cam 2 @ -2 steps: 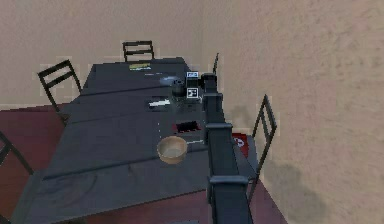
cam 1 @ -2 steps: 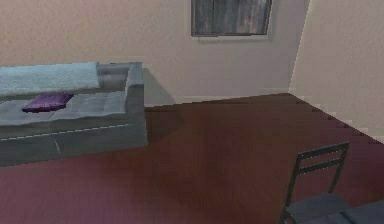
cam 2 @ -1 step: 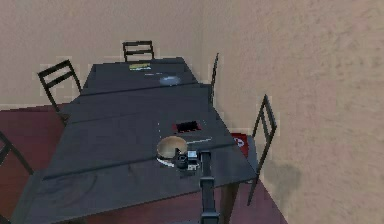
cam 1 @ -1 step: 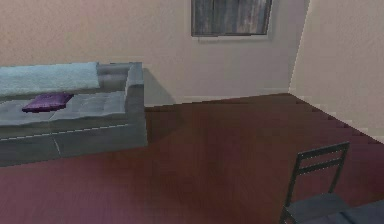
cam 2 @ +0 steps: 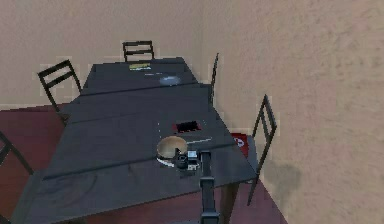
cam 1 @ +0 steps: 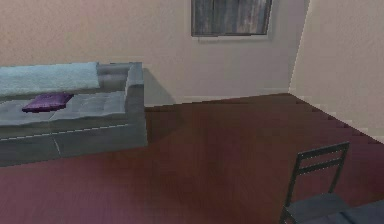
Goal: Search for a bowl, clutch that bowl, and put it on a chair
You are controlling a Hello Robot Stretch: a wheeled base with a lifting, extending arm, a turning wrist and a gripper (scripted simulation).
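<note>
Pale, likely stiff and light, the bowl (cam 2: 168,149) lies on the desk (cam 2: 110,120) at ten o'clock from the claw (cam 2: 185,160); take its rim, though you cannot tell whether the claw holds anything.

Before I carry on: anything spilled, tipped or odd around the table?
Nothing stands out: the chairs stand upright around the table, and the whitish bowl sits level near the gripper.

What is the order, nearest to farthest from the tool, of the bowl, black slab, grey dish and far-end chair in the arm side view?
1. Bowl, close by the tool.
2. Black slab, mid-table.
3. Grey dish, near the far end of the table.
4. Chair, beyond that end.
</note>
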